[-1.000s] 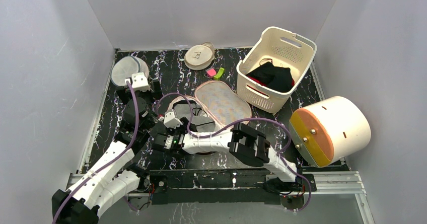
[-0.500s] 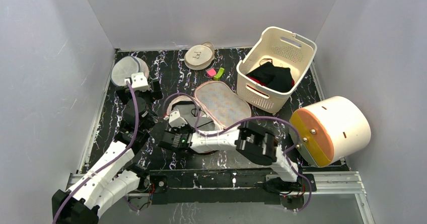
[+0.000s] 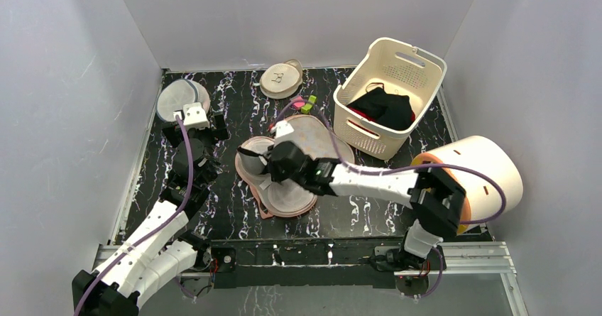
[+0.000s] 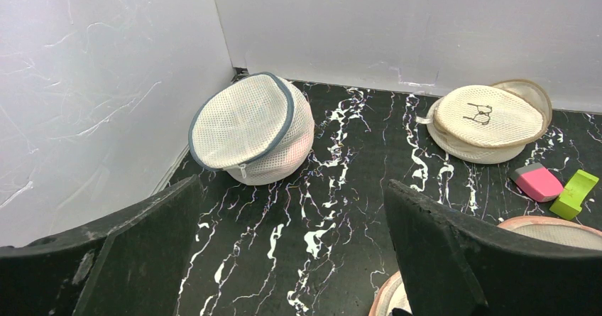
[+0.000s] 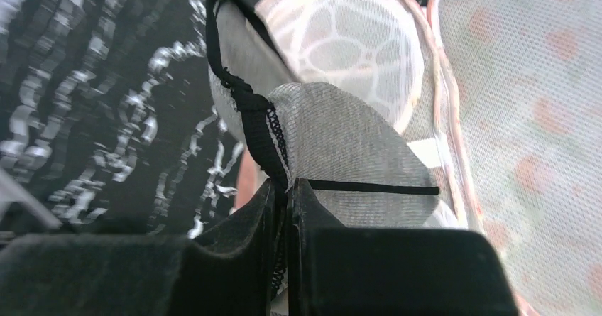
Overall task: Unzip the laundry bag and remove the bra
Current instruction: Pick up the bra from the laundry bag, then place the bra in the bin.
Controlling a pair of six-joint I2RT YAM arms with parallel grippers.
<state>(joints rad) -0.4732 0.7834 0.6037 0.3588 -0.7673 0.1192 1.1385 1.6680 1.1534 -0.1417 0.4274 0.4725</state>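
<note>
The laundry bag (image 3: 319, 140) lies open mid-table, its pink-trimmed mesh halves spread apart, one lower half at the near side (image 3: 287, 197). In the right wrist view its printed mesh (image 5: 525, 117) is on the right. The bra (image 3: 253, 155) is a grey cup with black lace trim (image 5: 341, 142), raised at the bag's left edge. My right gripper (image 3: 273, 165) is shut on the bra's lace edge (image 5: 287, 188). My left gripper (image 3: 197, 133) is open and empty, left of the bag; its fingers (image 4: 142, 248) frame bare table.
A round grey-white domed pouch (image 4: 248, 128) sits at the back left, and a beige disc pouch (image 4: 490, 116) at the back middle. Pink and green clips (image 4: 554, 187) lie near it. A white basket (image 3: 390, 96) with black clothes and a cylinder (image 3: 465, 184) stand right.
My right arm has swung right and its gripper has closed and moved up, pinching the bra, which now stands up at the bag's edge. The left arm has barely moved.
</note>
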